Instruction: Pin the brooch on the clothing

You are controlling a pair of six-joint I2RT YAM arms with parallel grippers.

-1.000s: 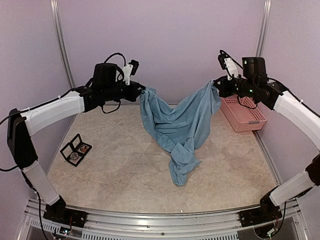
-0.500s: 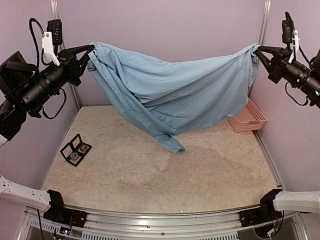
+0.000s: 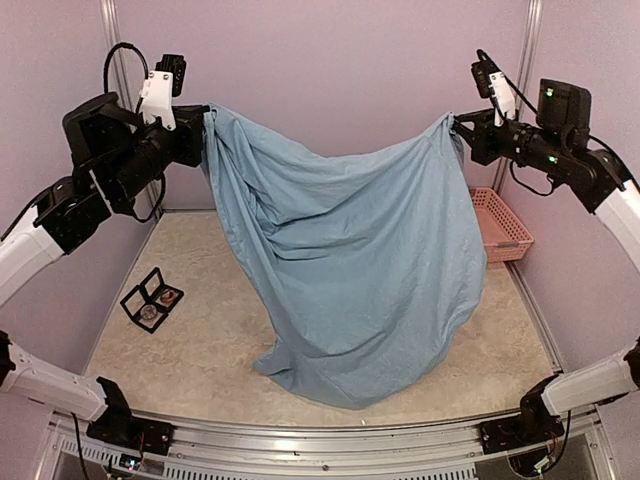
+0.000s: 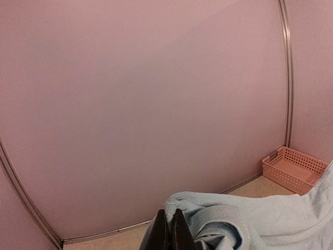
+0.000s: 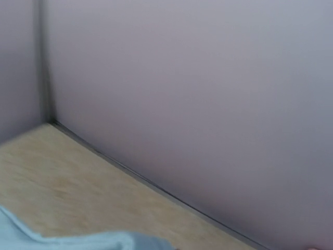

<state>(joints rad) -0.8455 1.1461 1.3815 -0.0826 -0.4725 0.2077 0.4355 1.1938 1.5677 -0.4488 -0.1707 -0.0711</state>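
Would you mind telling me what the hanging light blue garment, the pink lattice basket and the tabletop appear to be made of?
The light blue garment looks like thin, soft, matte cloth: it hangs in loose folds. The pink lattice basket seems moulded plastic: stiff rim, regular grid of holes. The tabletop is beige, mottled and matte, perhaps laminate or stone; I cannot tell which.

Twin white-shelled arms with black joints: the left arm (image 3: 25, 250) and right arm (image 3: 620, 215) each carry a white camera bracket (image 3: 155, 98) just behind the gripper, with looping black cables (image 3: 118, 58). Green lights (image 3: 548, 92) glow behind the right wrist. The left gripper (image 4: 170, 216) has dark, tapered fingers.
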